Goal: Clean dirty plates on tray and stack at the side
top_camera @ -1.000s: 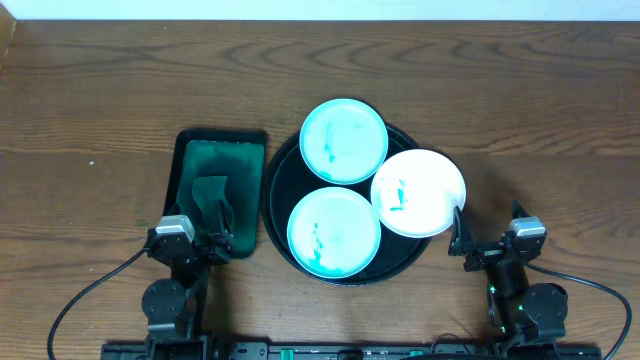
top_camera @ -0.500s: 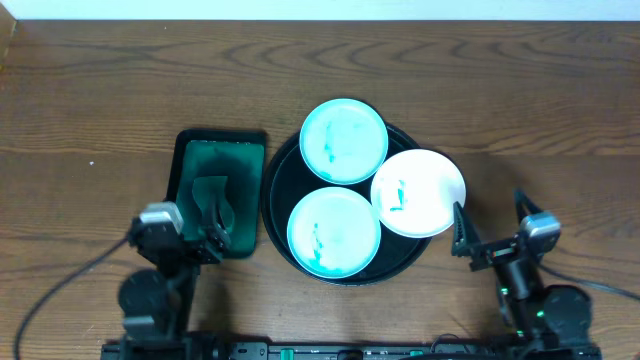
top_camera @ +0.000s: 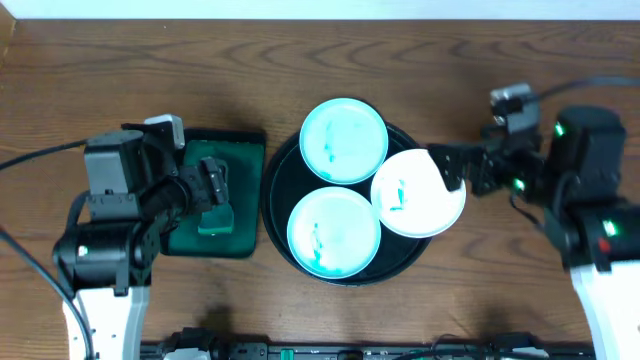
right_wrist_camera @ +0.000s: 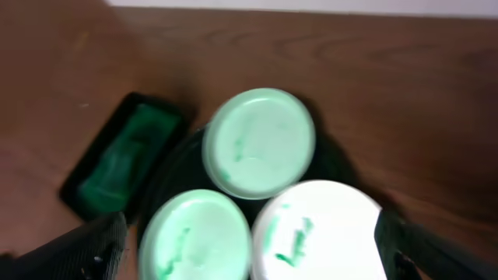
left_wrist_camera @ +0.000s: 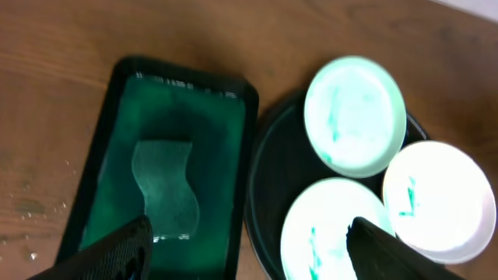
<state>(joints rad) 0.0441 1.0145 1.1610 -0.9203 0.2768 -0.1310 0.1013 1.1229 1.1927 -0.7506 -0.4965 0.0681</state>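
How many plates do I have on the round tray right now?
3: far plate, near plate, and right plate overhanging the tray's right rim. None appears hidden.

The left arm (top_camera: 110, 205), at the left of the overhead frame, is a stack of boxy matte-black housings above a smooth white link (top_camera: 100, 320) in the lower left corner. A small silver-grey camera block (top_camera: 165, 127) is mounted on it, and a thin black cable (top_camera: 40, 155) runs off the left edge. The right arm (top_camera: 590, 160), at the right of the frame, has the same build — black shells, a white lower link (top_camera: 610, 315), a grey camera block (top_camera: 510, 98) — with small green lights (top_camera: 560, 128) glowing on it. Blunt black left fingers (left_wrist_camera: 117, 249) fill the lower corners of the left wrist frame. The right fingers (right_wrist_camera: 78, 249) look alike, though blurred.
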